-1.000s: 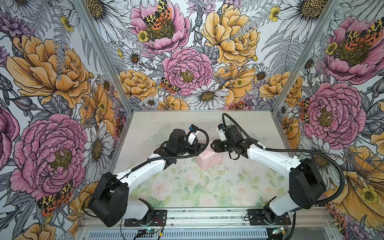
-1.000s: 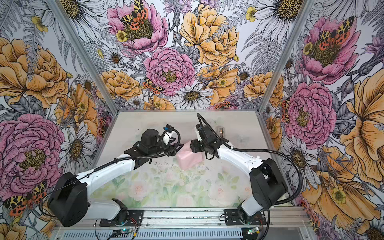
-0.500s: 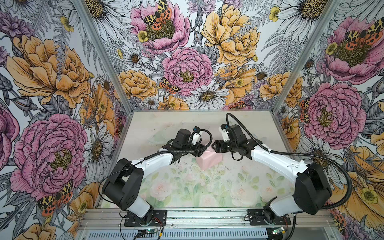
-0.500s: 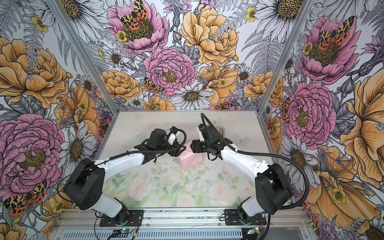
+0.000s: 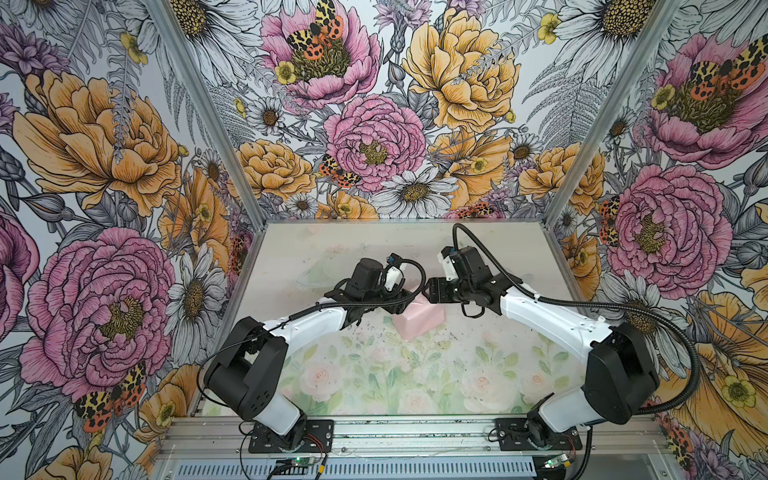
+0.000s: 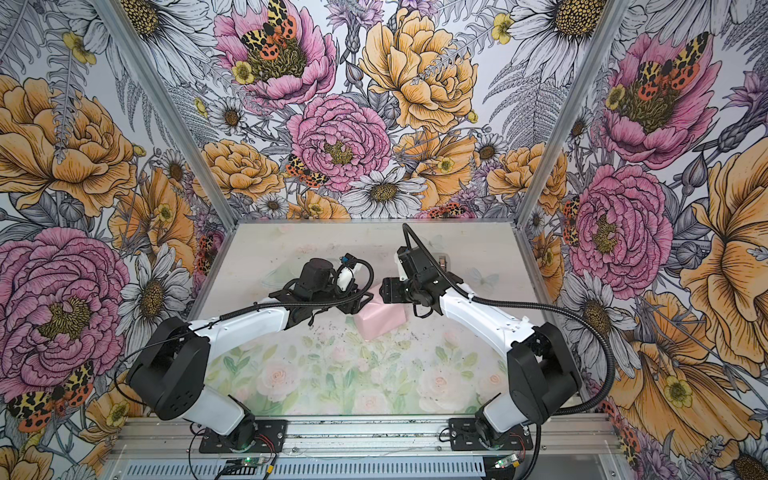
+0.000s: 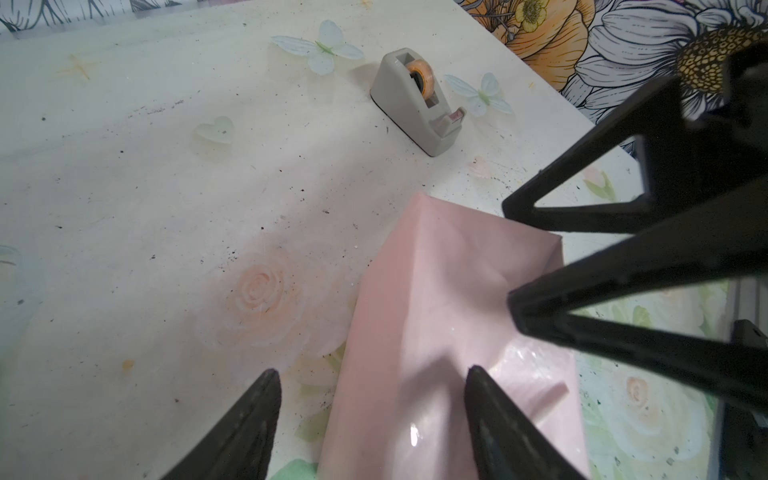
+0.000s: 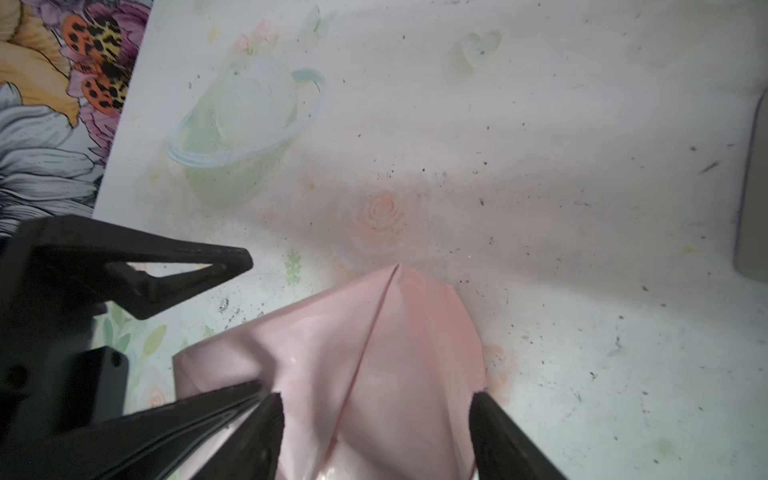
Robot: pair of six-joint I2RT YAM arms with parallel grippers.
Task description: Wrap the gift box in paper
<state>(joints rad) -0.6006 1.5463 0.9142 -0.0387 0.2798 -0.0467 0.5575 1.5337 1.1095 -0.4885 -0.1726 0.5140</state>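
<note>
In both top views the pink paper [image 5: 417,322] parcel is sitting at frame centre on the surface [image 5: 374,374]. The box is hiding inside, not visible. The left gripper [image 5: 405,306] & right gripper [image 5: 430,291] are meeting over its upper edge.

Left wrist view: the left gripper [image 7: 372,374], lower centre, is hanging released, grasping nothing. The right gripper [image 7: 509,253], at right, is likewise spread. A tape dispenser [image 7: 411,104] is standing upper centre, well apart.

Right wrist view: a creased end flap is pointing up-frame betw. the spread jaws.

Prob. flattening that flap: one gripper should be pinning the parcel while the other is pressing, so nothing is sliding.
</note>
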